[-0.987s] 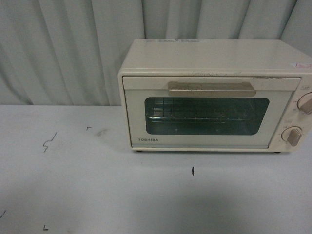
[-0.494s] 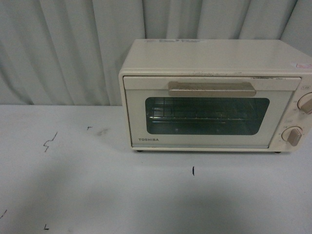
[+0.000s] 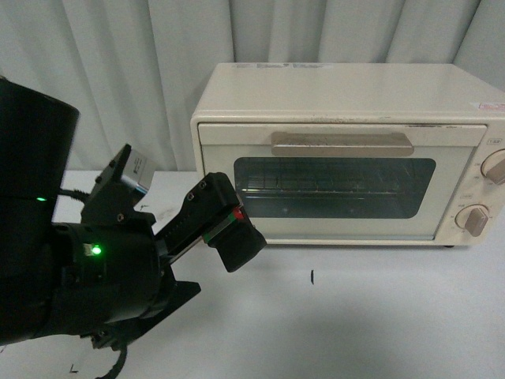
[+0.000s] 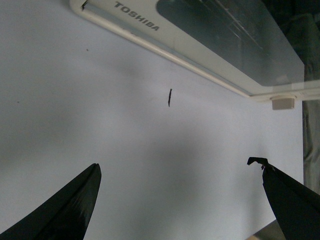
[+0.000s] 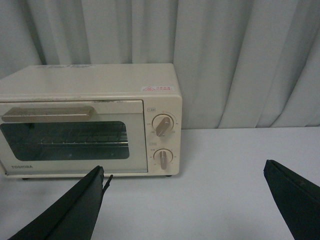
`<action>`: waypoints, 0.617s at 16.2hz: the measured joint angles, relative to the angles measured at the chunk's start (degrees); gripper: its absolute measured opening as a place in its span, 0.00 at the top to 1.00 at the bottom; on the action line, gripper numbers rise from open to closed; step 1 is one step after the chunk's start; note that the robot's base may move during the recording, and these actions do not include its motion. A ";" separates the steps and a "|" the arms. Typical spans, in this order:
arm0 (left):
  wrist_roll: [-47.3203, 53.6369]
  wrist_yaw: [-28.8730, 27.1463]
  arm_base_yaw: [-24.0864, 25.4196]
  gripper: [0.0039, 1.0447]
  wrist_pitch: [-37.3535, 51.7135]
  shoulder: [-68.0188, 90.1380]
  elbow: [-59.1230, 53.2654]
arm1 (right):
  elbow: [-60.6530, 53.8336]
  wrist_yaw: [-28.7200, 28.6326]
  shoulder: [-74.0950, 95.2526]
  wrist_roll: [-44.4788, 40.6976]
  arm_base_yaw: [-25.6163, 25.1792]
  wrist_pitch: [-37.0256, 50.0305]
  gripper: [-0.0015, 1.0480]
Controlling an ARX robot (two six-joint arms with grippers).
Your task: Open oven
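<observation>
The cream-white oven (image 3: 347,103) stands at the back right of the table, its glass door shut and the beige bar handle (image 3: 342,144) across the top of the door. My left gripper (image 3: 229,221) hovers open just in front of the door's lower left corner, holding nothing. In the left wrist view the gripper (image 4: 176,165) spreads wide above the table, with the oven (image 4: 137,22) door's bottom edge beyond it. The right gripper (image 5: 183,167) is open and empty, well back from the oven (image 5: 90,85), facing its two knobs (image 5: 161,125). It is out of the front view.
A pale pleated curtain (image 3: 118,71) hangs close behind the oven. The white table (image 3: 379,316) carries small black pen marks (image 3: 312,276) in front of the oven. My bulky black left arm (image 3: 71,284) fills the lower left of the front view.
My left arm has come into the front view from the lower left, its gripper now near the door's lower left corner. The oven has not moved and its door stays shut.
</observation>
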 joint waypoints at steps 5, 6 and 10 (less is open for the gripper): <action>-9.75 -0.59 -1.09 0.06 3.50 11.15 2.36 | 0.00 0.00 0.00 0.00 0.00 0.00 0.06; -10.80 -0.57 -0.96 0.06 4.07 11.91 2.36 | 0.00 -0.02 0.00 0.00 0.00 -0.02 0.06; -13.27 0.02 -0.57 0.06 6.12 13.51 1.22 | 0.00 0.00 0.00 0.00 0.00 0.00 0.06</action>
